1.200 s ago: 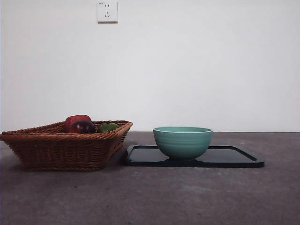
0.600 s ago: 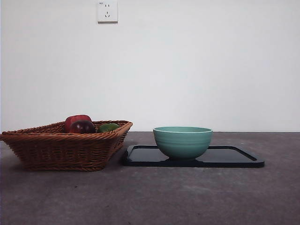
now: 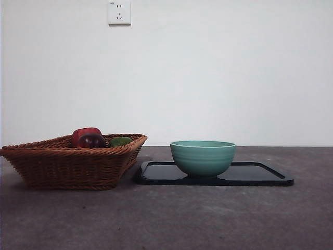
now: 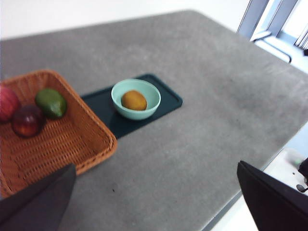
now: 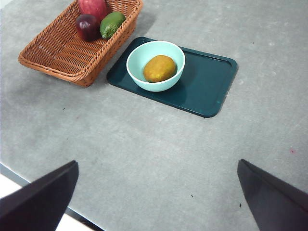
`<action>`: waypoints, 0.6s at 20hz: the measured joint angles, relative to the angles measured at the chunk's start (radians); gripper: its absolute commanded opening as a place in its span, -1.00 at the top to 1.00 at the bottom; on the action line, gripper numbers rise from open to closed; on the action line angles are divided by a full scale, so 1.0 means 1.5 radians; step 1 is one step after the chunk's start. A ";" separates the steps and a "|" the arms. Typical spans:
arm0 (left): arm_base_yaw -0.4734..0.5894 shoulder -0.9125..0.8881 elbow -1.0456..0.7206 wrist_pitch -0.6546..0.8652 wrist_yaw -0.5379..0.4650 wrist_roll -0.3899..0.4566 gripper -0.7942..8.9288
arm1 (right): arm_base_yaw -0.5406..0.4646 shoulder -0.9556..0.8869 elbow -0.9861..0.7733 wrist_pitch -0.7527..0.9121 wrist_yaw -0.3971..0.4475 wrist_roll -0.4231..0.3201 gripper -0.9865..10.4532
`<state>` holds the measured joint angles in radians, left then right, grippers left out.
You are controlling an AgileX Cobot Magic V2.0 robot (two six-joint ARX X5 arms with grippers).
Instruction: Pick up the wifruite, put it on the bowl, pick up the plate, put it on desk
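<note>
Right wrist view showed your fruit (image 5: 160,68) already in the bowl (image 5: 139,57); tray (image 5: 207,86) was already on the counter (image 5: 144,144). Both hands hung apart, empty.

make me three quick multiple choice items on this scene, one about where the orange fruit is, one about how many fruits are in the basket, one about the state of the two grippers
1. Where is the wifruite?
A. in the wicker basket
B. inside the bowl
C. on the bare desk

2. How many fruits lie in the wicker basket?
A. one
B. five
C. three

3. What state are the left gripper and right gripper in?
A. both open, holding nothing
B. the left is shut on the bowl
C. the right is shut on the fruit

Answers:
1. B, since both wrist views show it sitting in the bowl, which stands on the black tray.
2. C, as a red, a dark red-purple and a green fruit are there.
3. A, since each pair of jaws stands wide apart above the desk.
</note>
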<state>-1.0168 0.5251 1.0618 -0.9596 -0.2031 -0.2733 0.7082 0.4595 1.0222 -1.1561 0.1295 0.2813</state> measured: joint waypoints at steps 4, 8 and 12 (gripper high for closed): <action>0.000 0.096 0.000 0.002 0.000 -0.056 -0.38 | 0.000 0.000 0.000 0.000 0.000 0.000 -0.14; 0.000 0.214 0.000 0.006 0.017 -0.117 -0.38 | 0.000 0.000 0.000 0.000 0.000 0.000 -0.14; 0.000 0.338 0.008 0.006 0.070 -0.139 -0.38 | 0.000 0.000 0.000 0.001 0.001 0.000 -0.14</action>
<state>-1.0168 1.0325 1.0733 -0.9501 -0.0986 -0.4812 0.7082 0.4595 1.0218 -1.1553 0.1303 0.2813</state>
